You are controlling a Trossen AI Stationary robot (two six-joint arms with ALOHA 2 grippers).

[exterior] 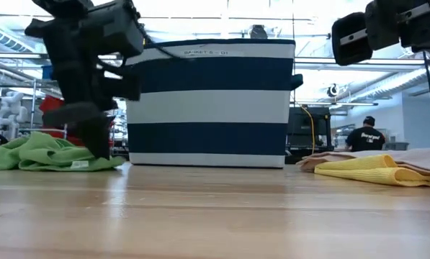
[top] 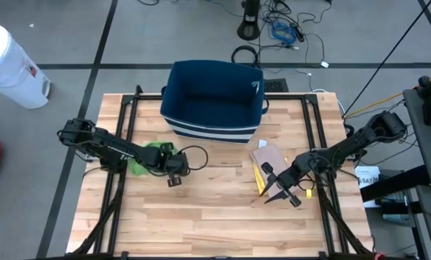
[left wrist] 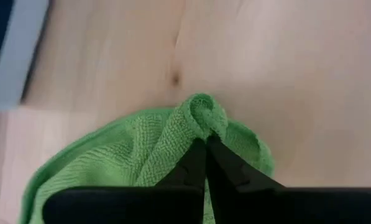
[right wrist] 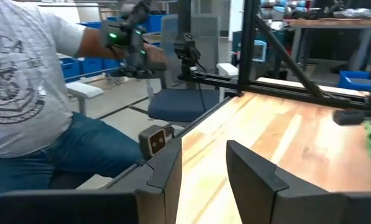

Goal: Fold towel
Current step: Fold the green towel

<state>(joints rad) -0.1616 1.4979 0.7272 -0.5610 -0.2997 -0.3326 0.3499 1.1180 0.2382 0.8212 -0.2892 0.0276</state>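
A green towel (top: 144, 157) lies crumpled on the left part of the wooden table (top: 201, 224); the low view shows the towel (exterior: 42, 154) flat on the boards. My left gripper (top: 164, 162) points steeply down at the towel's right edge and is shut on the cloth (left wrist: 201, 121). My right gripper (top: 268, 186) hovers level at the table's right, open, with nothing between its fingers (right wrist: 204, 168). It stands beside a yellow towel (top: 260, 178) and a tan towel (top: 268, 155). My left gripper pinches a bunched-up ridge of the green towel at its edge (left wrist: 202, 115) between its two fingertips. The fingers come from above, slanting down. The ridge stands up just past the fingertips; the remaining cloth (left wrist: 110, 168) lies slack on the table. The number of layers cannot be told.
A navy and white striped basket (top: 211, 101) stands at the table's far middle. The yellow towel (exterior: 373, 171) and tan towel (exterior: 416, 158) lie stacked at the right. A person in a grey shirt (right wrist: 23, 93) sits beyond the table's edge. Bare boards show at the near middle.
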